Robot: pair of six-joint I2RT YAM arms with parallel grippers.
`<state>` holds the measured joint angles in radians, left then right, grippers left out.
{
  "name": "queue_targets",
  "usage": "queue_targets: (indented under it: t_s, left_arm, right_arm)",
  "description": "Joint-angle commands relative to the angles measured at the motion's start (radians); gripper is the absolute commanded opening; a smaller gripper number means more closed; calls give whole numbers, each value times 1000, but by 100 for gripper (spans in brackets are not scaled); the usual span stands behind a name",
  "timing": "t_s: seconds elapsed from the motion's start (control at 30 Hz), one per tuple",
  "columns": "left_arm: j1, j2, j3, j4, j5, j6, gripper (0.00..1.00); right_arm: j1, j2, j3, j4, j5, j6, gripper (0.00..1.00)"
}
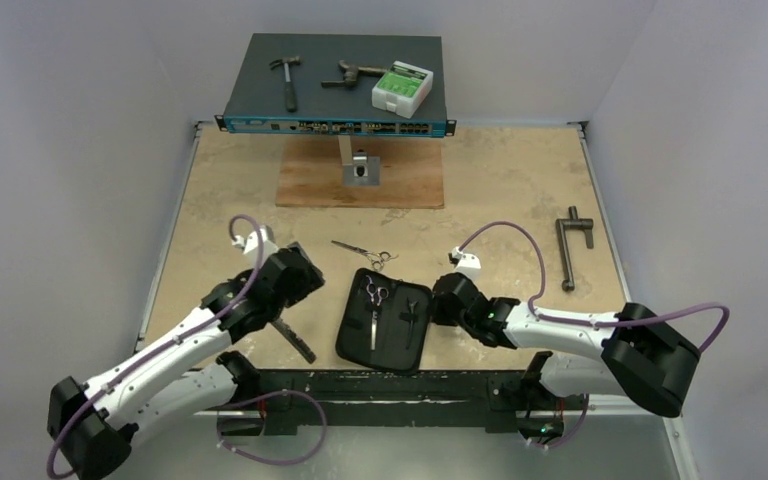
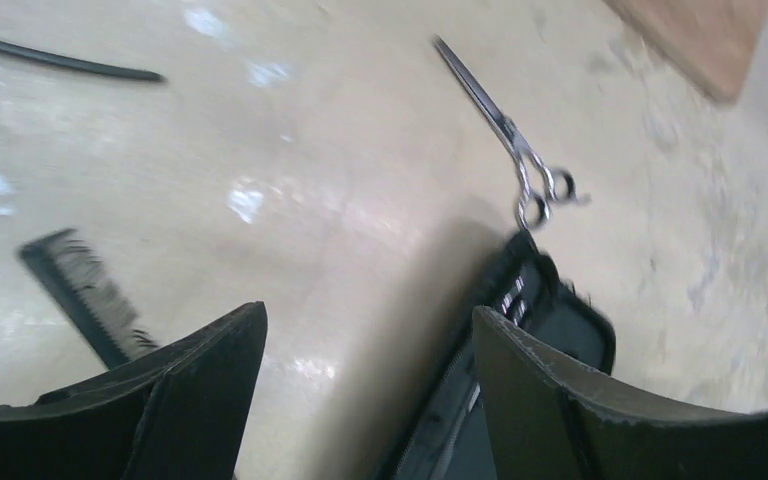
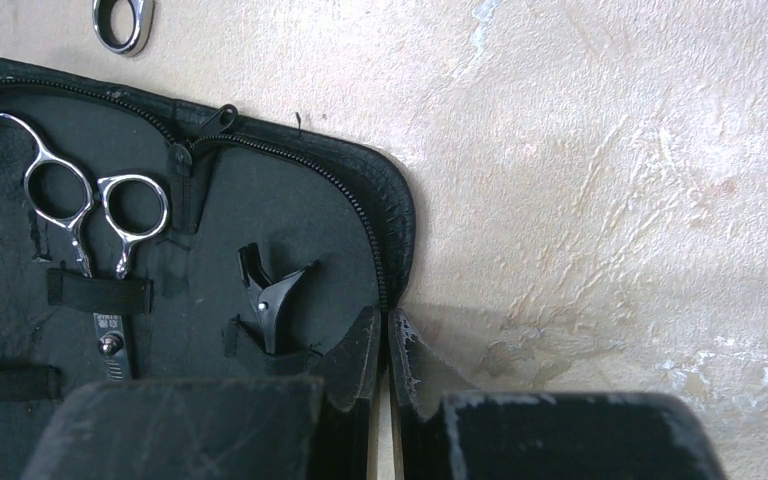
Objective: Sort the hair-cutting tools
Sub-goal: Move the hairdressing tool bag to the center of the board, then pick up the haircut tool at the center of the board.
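Beige mottled table bears loose scissors between pale walls.

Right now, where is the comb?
In the top view the comb lies on the table, just left of the open case, toward the near edge. The left wrist view shows it at lower left.

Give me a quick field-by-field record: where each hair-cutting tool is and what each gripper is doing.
case: black zip case, open flat, table centre
in case: silver ring-handled scissors under strap; black pointed hair clip in loop
on table: second silver scissors beyond the case; long black comb left of it
left gripper: open, empty
right gripper: shut, at case's right edge
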<state>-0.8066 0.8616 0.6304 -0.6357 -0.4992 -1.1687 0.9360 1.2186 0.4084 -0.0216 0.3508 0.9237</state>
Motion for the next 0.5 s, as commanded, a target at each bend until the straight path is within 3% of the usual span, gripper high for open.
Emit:
queue_targets:
  t_s: [0.0, 0.2, 0.47]
  left_arm:
    - [227, 0, 15, -110, 29, -37, 75]
    - [493, 126, 112, -159, 66, -116, 74]
    - [829, 326, 155, -72, 220, -127, 65]
  right_arm:
    - [3, 0, -18, 16, 33, -7, 0]
    - [-2, 1, -18, 50, 13, -41, 0]
    - [-18, 1, -20, 98, -18, -82, 0]
